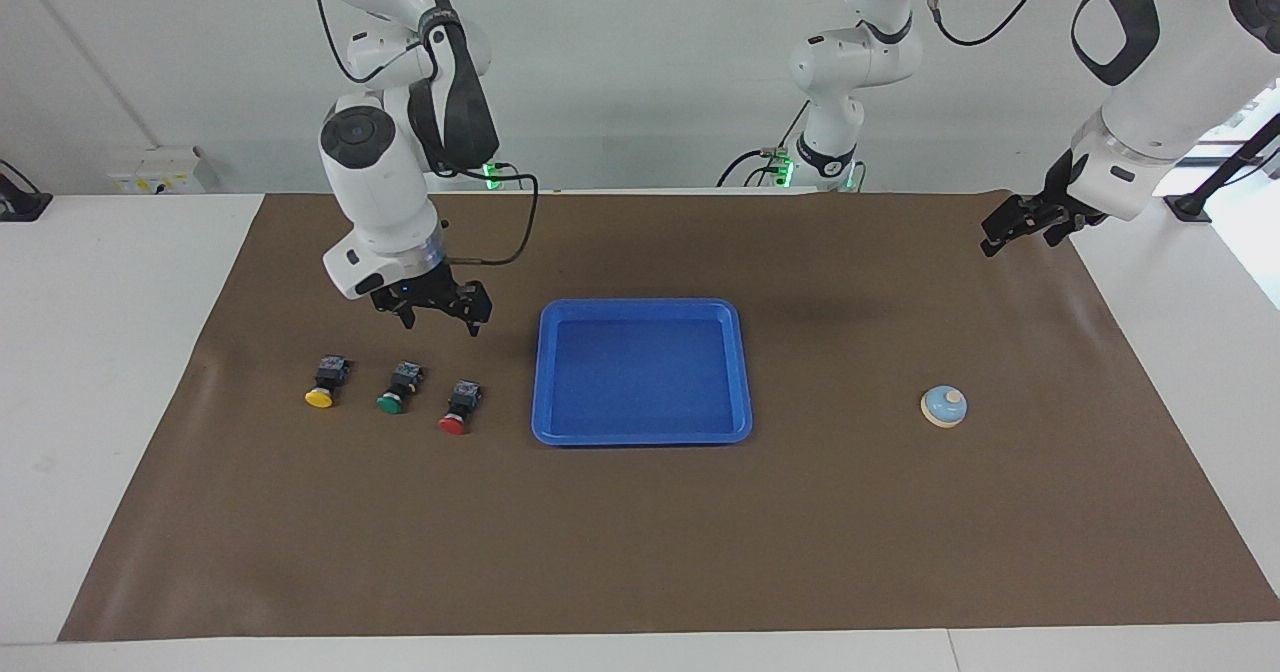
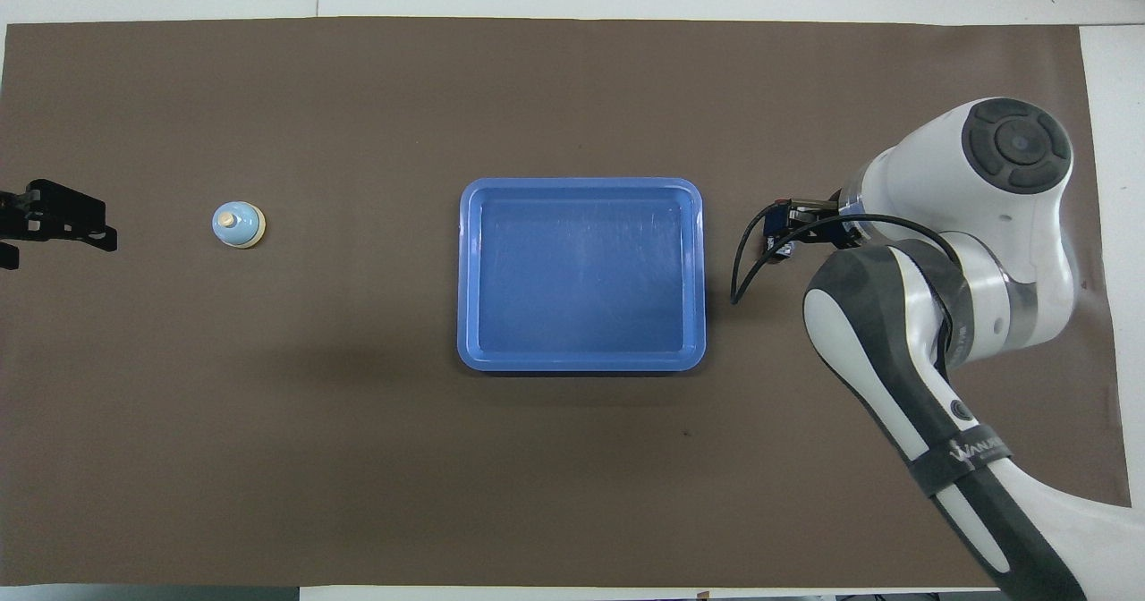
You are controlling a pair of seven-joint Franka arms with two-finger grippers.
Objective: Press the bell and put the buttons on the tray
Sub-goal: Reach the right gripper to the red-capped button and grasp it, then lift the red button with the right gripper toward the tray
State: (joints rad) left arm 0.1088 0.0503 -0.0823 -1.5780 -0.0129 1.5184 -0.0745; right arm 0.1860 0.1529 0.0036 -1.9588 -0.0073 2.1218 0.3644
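Right now the right gripper (image 1: 440,320) hangs with its jaws spread and nothing in them, over the button row. The three buttons lie on their sides in a line, toward the right arm's end of the table, beside the tray (image 1: 548,372): yellow button (image 1: 325,384) farthest from the tray, green button (image 1: 399,388) in the middle, red button (image 1: 459,407) nearest the tray. In the overhead view the arm hides most of them.

You can expect each button to be light, hard and rigid, with a smooth round cap that would likely slip. Take hold across the black blocky body, on its flat faces, not on the cap. Lying on its side, a button may roll or skid if nudged, so come straight down.

The bell (image 1: 944,406) stands well apart, toward the left arm's end. It is likely stable on its rim; press the cream knob from above, no grasp needed. The left gripper (image 1: 1030,222) waits in the air near that end; its jaws are open.
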